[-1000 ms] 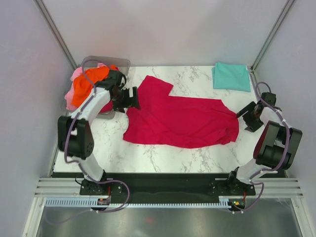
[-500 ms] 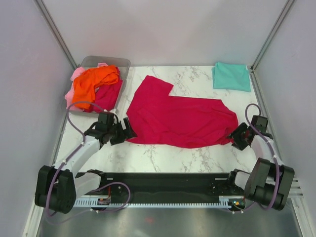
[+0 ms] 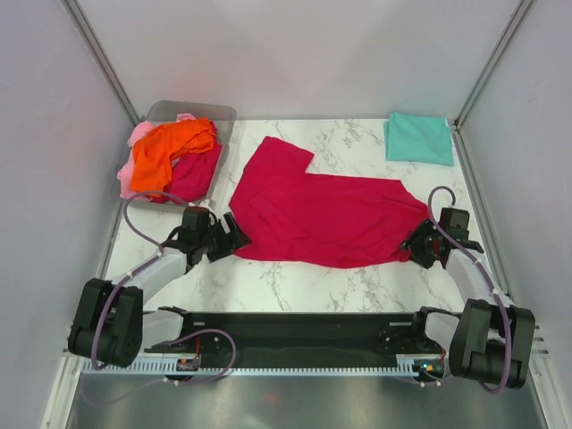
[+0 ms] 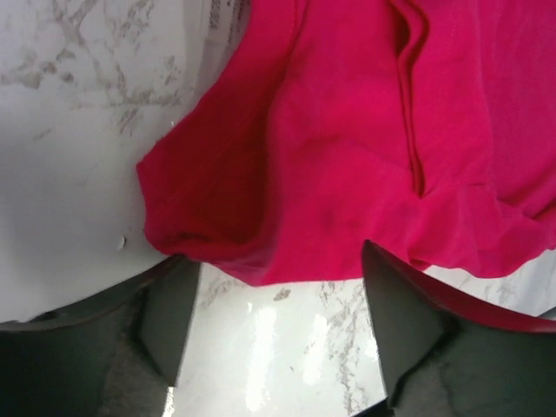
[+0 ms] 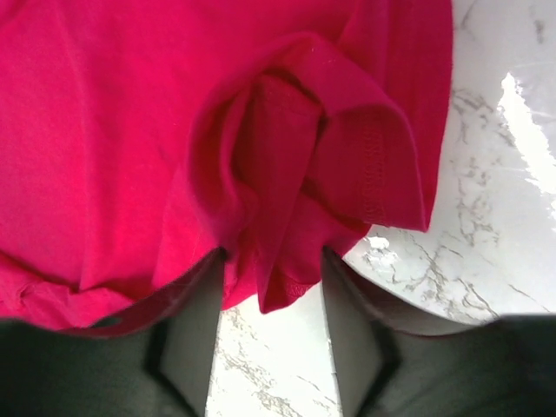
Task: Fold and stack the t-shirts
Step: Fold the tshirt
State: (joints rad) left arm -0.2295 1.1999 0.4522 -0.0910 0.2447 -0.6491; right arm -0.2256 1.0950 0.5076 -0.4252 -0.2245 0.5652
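**Operator:** Where does the shirt sit?

**Spotter:** Your crimson t-shirt (image 3: 326,214) lies spread in the middle of the table (image 3: 295,286), rumpled, already folded in half lengthwise. Your left gripper (image 4: 271,256) stands wide apart, straddling its near left corner. Your right gripper (image 5: 271,261) flanks a bunched fold at the near right corner. The cloth touches both jaws, but I can't tell if they bite.

**Operator:** How far along am I?

**Spotter:** Early, I'd judge. Only the teal t-shirt (image 3: 420,138) is folded square, at the far right corner. The orange t-shirt (image 3: 170,147) and the pale pink t-shirt (image 3: 138,136) wait heaped in the clear bin (image 3: 223,112) at far left.

**Operator:** And around it?

**Spotter:** You have white marble underneath and plain pale walls on three sides.
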